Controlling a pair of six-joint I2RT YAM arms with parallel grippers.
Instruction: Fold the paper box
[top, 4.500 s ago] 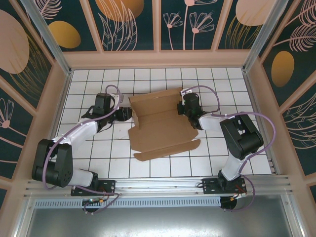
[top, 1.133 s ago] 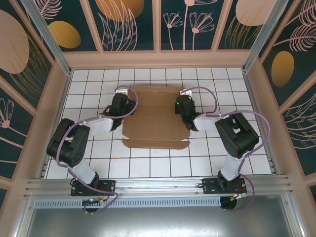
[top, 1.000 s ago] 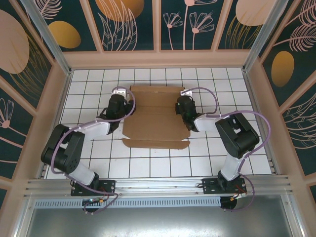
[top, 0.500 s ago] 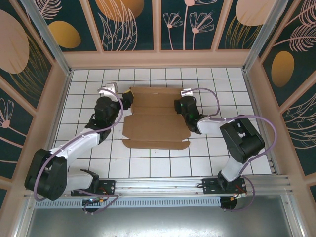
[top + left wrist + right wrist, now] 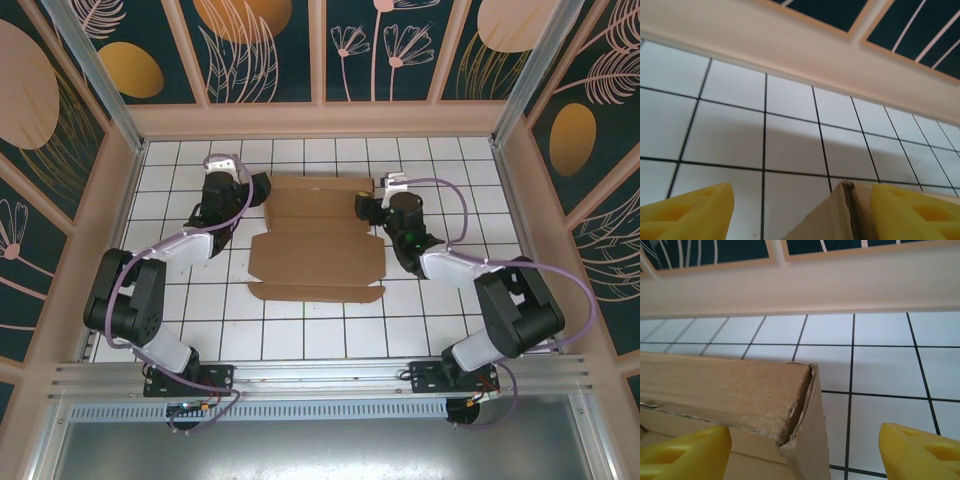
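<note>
The right gripper [image 5: 364, 207], clamped earlier, now gapes (left gripper [image 5: 259, 187] likewise spread) beside the paper box [image 5: 318, 255].

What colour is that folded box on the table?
The paper box is plain brown cardboard, seen best in the top external view.

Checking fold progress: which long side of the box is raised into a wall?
The paper box's far side, standing as a wall; the near flap lies flat.

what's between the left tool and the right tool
The far end of the paper box spans the gap between the left tool and the right tool in the top external view.
</note>
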